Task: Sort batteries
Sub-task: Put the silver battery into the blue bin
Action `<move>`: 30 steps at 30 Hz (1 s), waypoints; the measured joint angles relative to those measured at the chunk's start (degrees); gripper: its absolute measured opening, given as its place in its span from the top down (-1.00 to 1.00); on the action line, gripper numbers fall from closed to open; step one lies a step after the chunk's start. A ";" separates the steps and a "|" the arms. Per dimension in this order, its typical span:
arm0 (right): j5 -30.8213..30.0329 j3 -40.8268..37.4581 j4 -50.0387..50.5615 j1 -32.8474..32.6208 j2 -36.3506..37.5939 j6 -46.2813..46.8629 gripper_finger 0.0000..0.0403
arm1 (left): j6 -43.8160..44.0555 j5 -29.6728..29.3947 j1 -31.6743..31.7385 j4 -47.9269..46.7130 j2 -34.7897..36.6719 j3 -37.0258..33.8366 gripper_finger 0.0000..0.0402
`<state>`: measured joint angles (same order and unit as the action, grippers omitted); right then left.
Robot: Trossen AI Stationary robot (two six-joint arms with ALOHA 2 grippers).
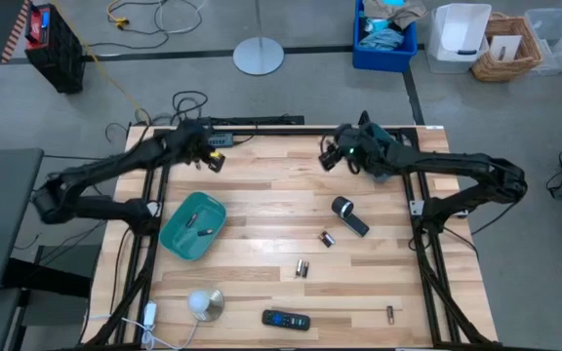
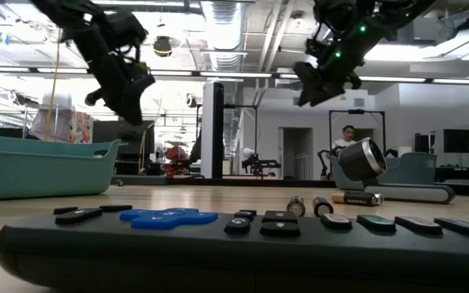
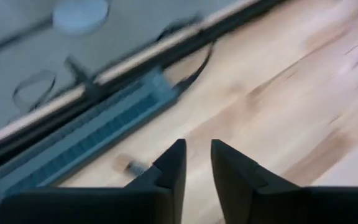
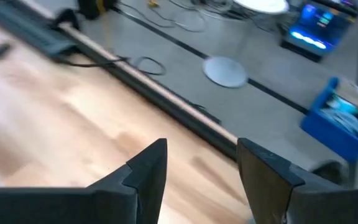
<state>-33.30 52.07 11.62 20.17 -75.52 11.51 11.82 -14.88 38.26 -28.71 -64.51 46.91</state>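
Both grippers are raised over the far part of the wooden table and hold nothing. My left gripper (image 1: 213, 159) (image 3: 197, 158) is at the far left, its fingers a narrow gap apart. My right gripper (image 1: 330, 158) (image 4: 201, 162) is at the far middle, its fingers wide apart. Loose batteries lie on the table: one (image 1: 327, 238) near the middle, a pair (image 1: 301, 268) nearer the front, and one (image 1: 390, 313) at the front right. Two more batteries (image 1: 197, 225) lie in the teal tray (image 1: 176, 234). The low view shows some batteries end-on (image 2: 296, 205).
A black cylinder with a pale end (image 1: 349, 214) lies right of the middle. A black remote (image 1: 286, 320) lies at the front edge and fills the low view's foreground (image 2: 218, 244). A white dome on a disc (image 1: 203, 304) sits at the front left.
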 joint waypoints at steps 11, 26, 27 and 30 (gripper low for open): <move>6.94 -11.51 -27.96 -2.48 -5.32 -4.18 -0.06 | -0.60 4.34 10.56 -17.07 -17.27 9.89 0.37; 14.06 -18.81 -44.16 1.57 -5.28 -10.35 -0.06 | 9.59 -0.59 16.16 -17.31 -19.98 7.62 0.20; 14.11 -18.82 -45.08 1.57 -5.28 -11.08 -0.06 | 9.92 -0.25 16.46 -17.26 -19.98 7.28 0.18; 14.12 -18.82 -46.65 1.84 -4.71 -12.74 -0.06 | 10.81 0.79 16.74 -16.24 -19.98 6.32 0.15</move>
<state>-19.18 33.26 -35.02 22.00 -80.23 -1.23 22.64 -14.09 55.00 -44.95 -84.49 53.23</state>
